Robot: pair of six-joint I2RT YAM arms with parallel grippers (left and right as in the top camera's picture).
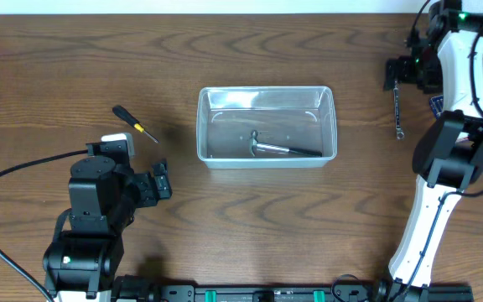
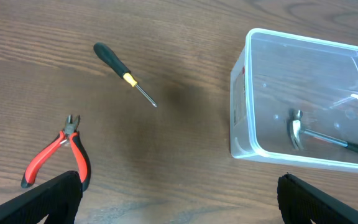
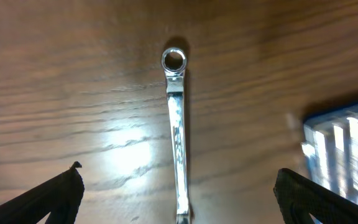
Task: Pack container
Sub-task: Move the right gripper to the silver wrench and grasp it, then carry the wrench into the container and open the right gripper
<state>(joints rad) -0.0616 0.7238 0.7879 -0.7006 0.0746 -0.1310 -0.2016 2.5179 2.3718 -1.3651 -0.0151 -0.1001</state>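
Note:
The clear plastic container (image 1: 265,91) stands mid-table with a small hammer (image 1: 279,148) lying in it. In the left wrist view the container (image 2: 242,106) is at the right, with the hammer (image 2: 297,129) inside. My left gripper (image 1: 162,180) is open and empty, left of the container's front corner; its fingers (image 2: 179,190) frame bare wood. A black-handled screwdriver (image 1: 134,122) lies further left. Red-handled pliers (image 2: 58,152) lie by my left finger. My right gripper (image 1: 401,74) is open above a silver wrench (image 1: 398,109). The wrench (image 3: 176,124) runs between the open fingers (image 3: 179,183).
A small blue bit case (image 3: 344,149) lies just right of the wrench and is mostly hidden by the right arm in the overhead view (image 1: 435,104). The left arm's black cable (image 1: 15,172) loops over the table at the front left.

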